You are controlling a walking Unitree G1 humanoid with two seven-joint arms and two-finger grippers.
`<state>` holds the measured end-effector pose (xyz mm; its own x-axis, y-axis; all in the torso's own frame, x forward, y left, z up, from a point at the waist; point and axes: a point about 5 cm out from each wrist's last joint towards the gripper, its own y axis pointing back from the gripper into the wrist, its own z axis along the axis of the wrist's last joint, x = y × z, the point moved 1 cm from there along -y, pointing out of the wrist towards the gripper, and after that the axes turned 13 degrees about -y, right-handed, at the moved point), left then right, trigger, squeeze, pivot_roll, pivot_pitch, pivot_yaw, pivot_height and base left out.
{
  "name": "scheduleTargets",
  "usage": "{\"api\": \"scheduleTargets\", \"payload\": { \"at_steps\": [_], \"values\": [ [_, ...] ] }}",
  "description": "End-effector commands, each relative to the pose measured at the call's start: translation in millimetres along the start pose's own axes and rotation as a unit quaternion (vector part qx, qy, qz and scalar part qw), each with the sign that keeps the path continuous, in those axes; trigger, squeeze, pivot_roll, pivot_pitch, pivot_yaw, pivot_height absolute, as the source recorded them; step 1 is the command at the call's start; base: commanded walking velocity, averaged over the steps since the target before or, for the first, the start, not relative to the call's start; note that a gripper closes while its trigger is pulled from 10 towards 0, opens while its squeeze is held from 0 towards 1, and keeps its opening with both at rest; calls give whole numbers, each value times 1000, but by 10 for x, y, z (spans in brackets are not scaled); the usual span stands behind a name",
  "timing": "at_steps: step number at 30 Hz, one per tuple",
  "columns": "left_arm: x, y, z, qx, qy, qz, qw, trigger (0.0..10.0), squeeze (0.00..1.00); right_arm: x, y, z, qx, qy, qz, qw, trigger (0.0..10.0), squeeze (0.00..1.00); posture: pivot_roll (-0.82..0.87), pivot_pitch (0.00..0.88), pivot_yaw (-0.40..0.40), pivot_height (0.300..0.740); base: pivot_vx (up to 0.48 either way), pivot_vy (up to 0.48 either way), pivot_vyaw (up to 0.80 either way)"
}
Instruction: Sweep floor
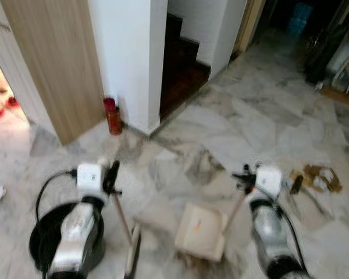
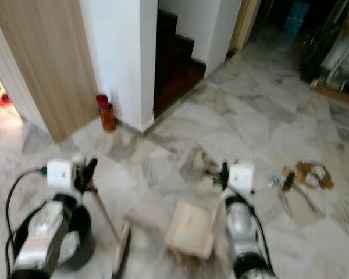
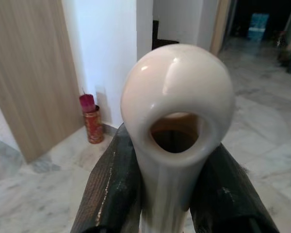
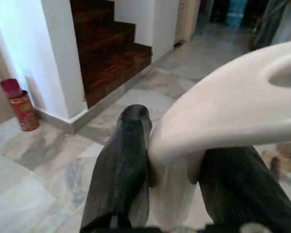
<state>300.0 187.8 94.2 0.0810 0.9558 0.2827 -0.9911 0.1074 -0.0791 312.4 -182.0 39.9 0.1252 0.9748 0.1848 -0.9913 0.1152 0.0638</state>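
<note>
My left gripper (image 1: pixel 111 178) is shut on the cream broom handle (image 3: pixel 177 107), its black fingers (image 3: pixel 111 189) pressed on both sides of it. The stick slants down to the broom head (image 1: pixel 132 253) on the marble floor. Over on the other side, my right gripper (image 1: pixel 244 177) is shut on the cream dustpan handle (image 4: pixel 223 116). The dustpan (image 1: pixel 200 232) rests on the floor between my arms. Brown scraps of litter (image 1: pixel 320 177) lie on the floor to the right of the right gripper.
A black round bin (image 1: pixel 46 235) stands under my left arm. A red can (image 1: pixel 111 116) sits at the foot of a white pillar (image 1: pixel 128 58), beside a wooden panel (image 1: pixel 58 64). Dark stairs (image 4: pixel 106 53) rise behind the pillar. Open marble floor (image 1: pixel 262 116) stretches ahead.
</note>
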Motion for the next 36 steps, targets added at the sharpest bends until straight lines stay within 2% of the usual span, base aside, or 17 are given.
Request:
{"api": "scheduleTargets", "payload": {
  "at_steps": [1, 4, 13, 26, 36],
  "values": [
    [-43, -42, 112, -26, -11, -11, 1000, 10000, 0, -80, 3, 36, -11, -1, -11, 1000, 10000, 0, 105, 13, -44, 740, 0, -390, 0],
    [-44, -47, 117, -27, -11, -12, 1000, 10000, 0, -94, -10, 53, -12, -3, -12, 1000, 10000, 0, 106, 12, -44, 740, 0, -341, 0],
    [-51, -43, 115, -26, -7, -7, 1000, 10000, 0, -92, -40, 77, -11, -9, -8, 1000, 10000, 0, 108, 6, -59, 740, 0, 0, 0],
    [-86, -29, 104, -25, -2, -7, 1000, 10000, 0, -101, -84, 124, -10, 9, 5, 1000, 10000, 0, 106, 0, -71, 740, 0, 0, 0],
    [-97, -21, 100, -25, 0, -9, 1000, 10000, 0, -80, -77, 113, -10, 13, 10, 1000, 10000, 0, 107, 0, -71, 740, 0, 0, 765]
  ]
}}
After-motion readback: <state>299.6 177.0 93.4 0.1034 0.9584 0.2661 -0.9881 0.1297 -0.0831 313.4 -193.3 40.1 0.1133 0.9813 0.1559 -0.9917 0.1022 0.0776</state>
